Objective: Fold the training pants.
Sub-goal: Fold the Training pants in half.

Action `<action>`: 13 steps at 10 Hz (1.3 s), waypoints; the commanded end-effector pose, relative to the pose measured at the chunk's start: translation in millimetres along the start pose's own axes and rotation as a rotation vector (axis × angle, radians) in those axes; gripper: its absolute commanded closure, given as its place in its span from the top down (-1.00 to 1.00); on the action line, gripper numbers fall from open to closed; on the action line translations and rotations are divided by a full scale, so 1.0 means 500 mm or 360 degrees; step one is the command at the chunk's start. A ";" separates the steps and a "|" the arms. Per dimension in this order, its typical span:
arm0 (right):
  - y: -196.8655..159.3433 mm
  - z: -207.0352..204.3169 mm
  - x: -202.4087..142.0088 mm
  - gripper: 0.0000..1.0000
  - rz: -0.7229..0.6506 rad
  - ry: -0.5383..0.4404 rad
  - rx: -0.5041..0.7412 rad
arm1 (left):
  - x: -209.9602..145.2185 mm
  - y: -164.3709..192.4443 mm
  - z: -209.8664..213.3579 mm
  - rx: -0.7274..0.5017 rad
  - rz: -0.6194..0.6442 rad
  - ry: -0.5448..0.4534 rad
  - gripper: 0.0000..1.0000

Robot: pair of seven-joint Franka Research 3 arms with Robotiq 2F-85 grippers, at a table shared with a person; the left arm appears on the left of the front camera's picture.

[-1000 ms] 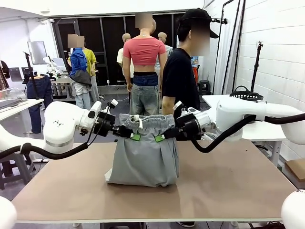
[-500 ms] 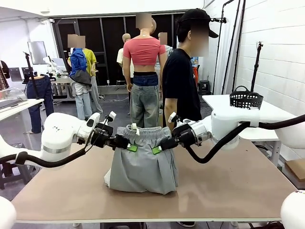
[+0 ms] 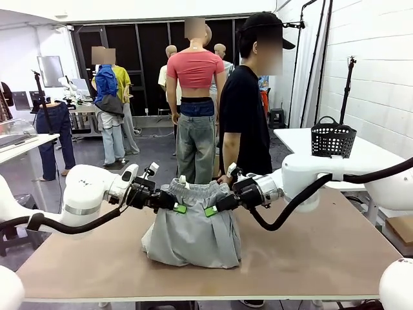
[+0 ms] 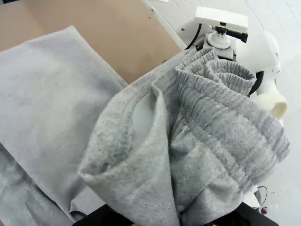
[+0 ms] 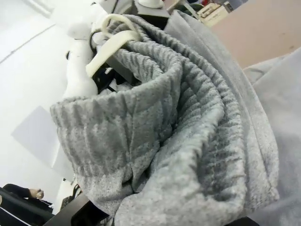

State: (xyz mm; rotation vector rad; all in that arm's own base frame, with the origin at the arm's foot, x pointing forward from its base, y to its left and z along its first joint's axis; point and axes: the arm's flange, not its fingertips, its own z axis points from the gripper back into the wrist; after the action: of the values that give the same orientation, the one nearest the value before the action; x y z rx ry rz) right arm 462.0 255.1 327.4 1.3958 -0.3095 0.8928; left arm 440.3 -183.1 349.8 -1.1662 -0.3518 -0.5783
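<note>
- The left gripper (image 3: 175,207) is clamped on the left end of the elastic waistband of the training pants (image 3: 192,236), its green pad pressed against the grey cloth
- In the left wrist view the bunched waistband (image 4: 221,117) rises straight out from between that gripper's fingers, so the hold looks firm, and a flat layer of the same fabric lies on the table below
- The training pants sit at the middle of the brown table (image 3: 310,252): the waistband is held up in the air between the two arms while the lower part of the garment rests in a loose heap on the tabletop
- The white drawstring (image 3: 182,181) sticks up from the gathered top edge
- The right gripper (image 3: 211,210) is likewise closed on the right end of the waistband, facing the left one, with the band drawn short and gathered between them
- The right wrist view shows the ribbed waistband (image 5: 160,117) crumpled close to the camera, with a loop of drawstring (image 5: 110,35) beyond it
- A person (image 3: 248,103) stands at the far side of the table, just behind the garment, one hand seen near the top of the waistband
- Judged from this, the fold is mid-way at best: the top half is lifted but not yet laid over the bottom half, and no neat crease or flat stack is there
- What is left: lay the waistband down onto the lower part, release, and perhaps fold once more
</note>
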 end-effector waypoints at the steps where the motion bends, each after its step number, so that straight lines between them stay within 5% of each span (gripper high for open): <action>1: -0.001 0.002 0.000 -1.00 0.0005 0.0031 -0.0063 | -0.003 -0.001 -0.003 0.0017 -0.0006 0.0016 -1.00; 4: -0.004 0.002 -0.001 -1.00 0.0004 -0.0009 0.0003 | -0.003 -0.002 -0.002 -0.0009 -0.0001 0.0004 -1.00; 8: -0.084 0.000 0.058 -1.00 -0.0267 -0.0090 -0.0061 | 0.060 0.055 0.011 -0.0013 0.0270 -0.0059 -1.00; 13: -0.127 -0.002 0.073 -1.00 -0.0412 -0.0076 -0.0177 | 0.082 0.120 -0.016 0.0013 0.0536 0.0052 -1.00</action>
State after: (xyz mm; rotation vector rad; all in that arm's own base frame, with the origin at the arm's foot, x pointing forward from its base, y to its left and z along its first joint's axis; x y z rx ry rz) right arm 530.1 271.0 304.1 1.3668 -0.2172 0.6556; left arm 500.0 -174.7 328.9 -1.1850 -0.1704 -0.3208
